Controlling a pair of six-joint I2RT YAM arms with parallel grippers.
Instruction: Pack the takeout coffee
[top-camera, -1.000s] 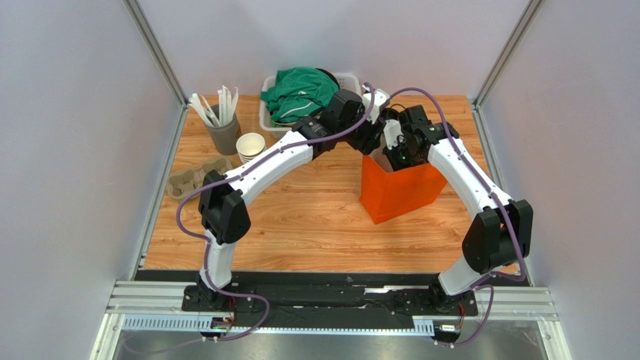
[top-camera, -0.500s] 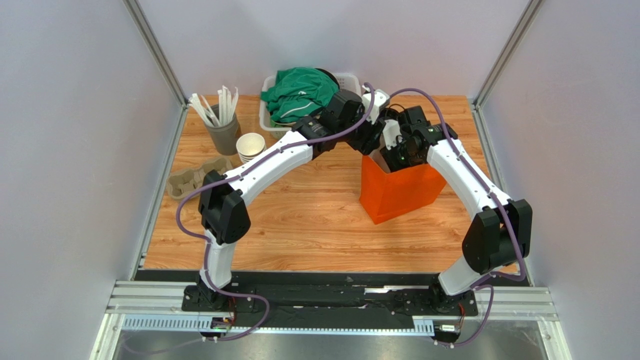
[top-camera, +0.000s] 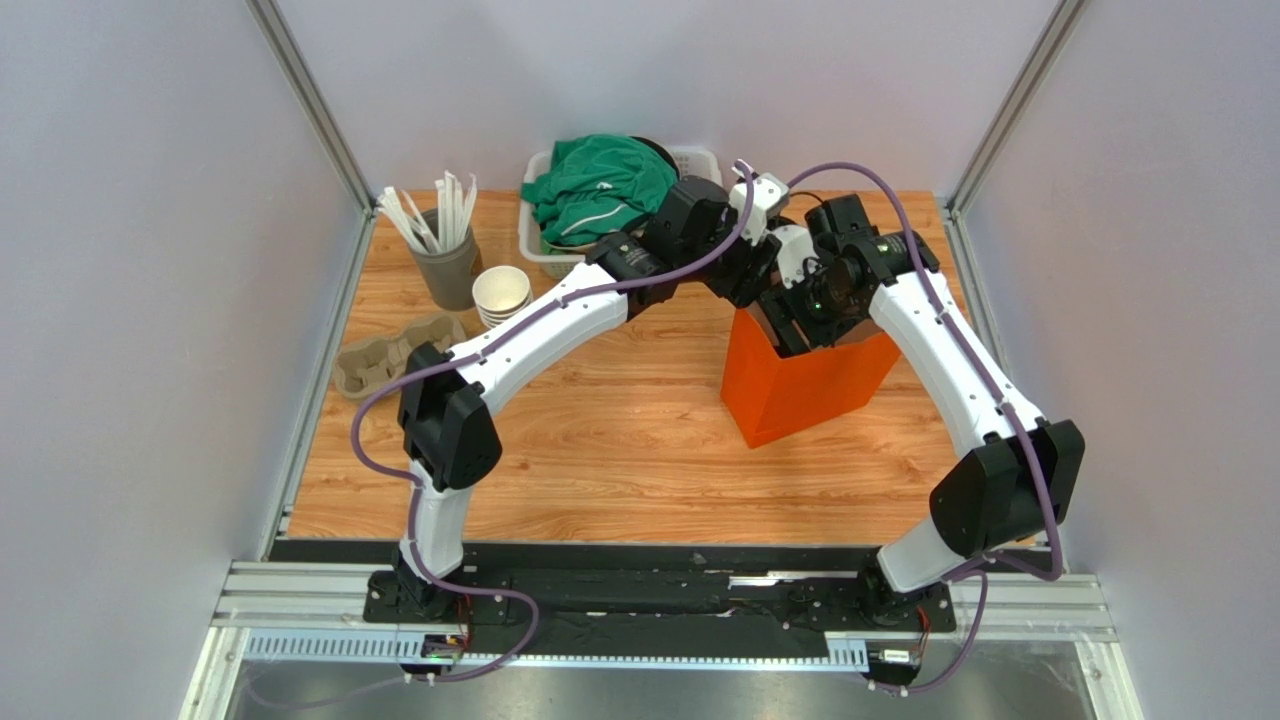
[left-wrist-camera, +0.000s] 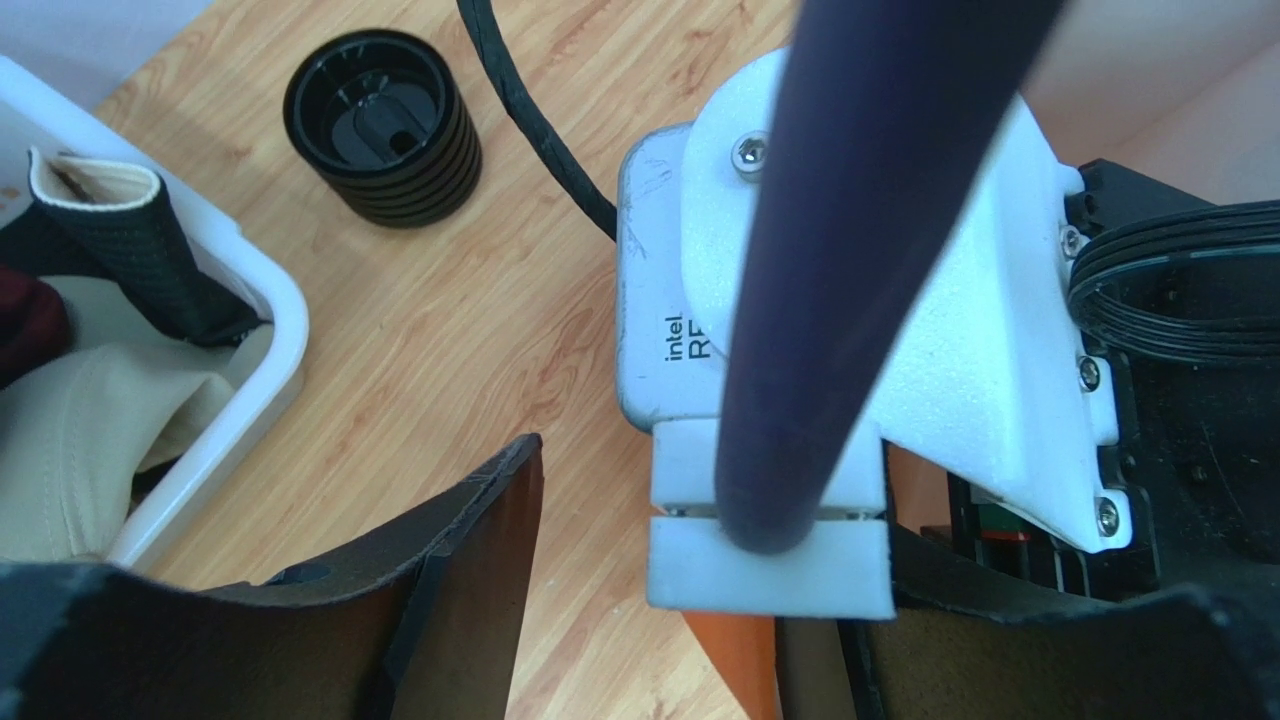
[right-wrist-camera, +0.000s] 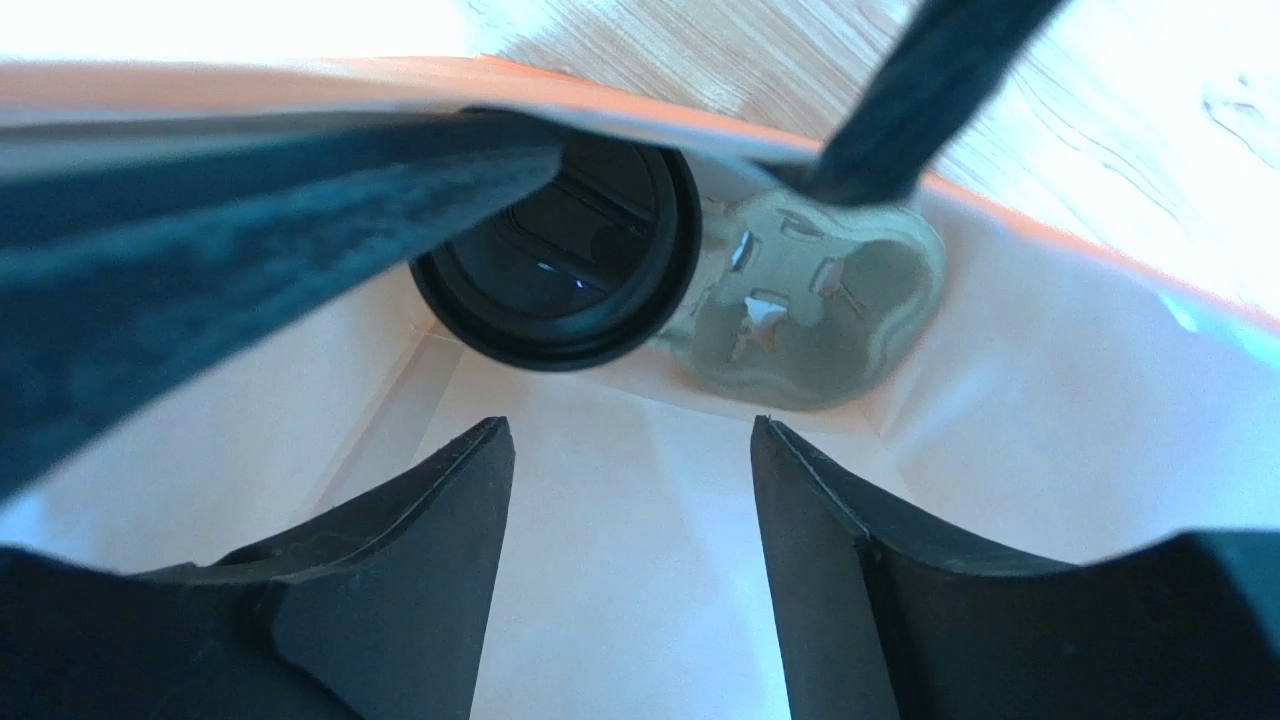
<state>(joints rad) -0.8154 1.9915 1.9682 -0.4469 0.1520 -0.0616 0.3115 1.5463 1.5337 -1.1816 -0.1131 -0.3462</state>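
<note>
Right wrist view first: right gripper (right-wrist-camera: 628, 450) with black fingers spread wide, gripping nothing, hanging inside the mouth of the orange paper bag (top-camera: 796, 383). Straight below, on the bag's floor: the coffee cup (right-wrist-camera: 549, 248), seen from above, with a glossy round black plastic lid and raised rim. Apparently seated in one pocket of a grey-green moulded pulp carrier (right-wrist-camera: 824, 315), fibrous and matte, second pocket bare. Smooth pale walls inside the bag, crisp folds at the base, a dark handle strap across the opening. Left gripper (left-wrist-camera: 699, 525) just beside the bag's far rim, fingers likewise apart, clamped on nothing visible. Further out on the wood-grain table (top-camera: 631, 450): ribbed stack of black lids (left-wrist-camera: 383, 128), white plastic bin (left-wrist-camera: 241, 323). Looks mostly packed: cup and carrier down inside the bag. Left to do, by judgement: lifting both arms clear, perhaps closing the top.
</note>
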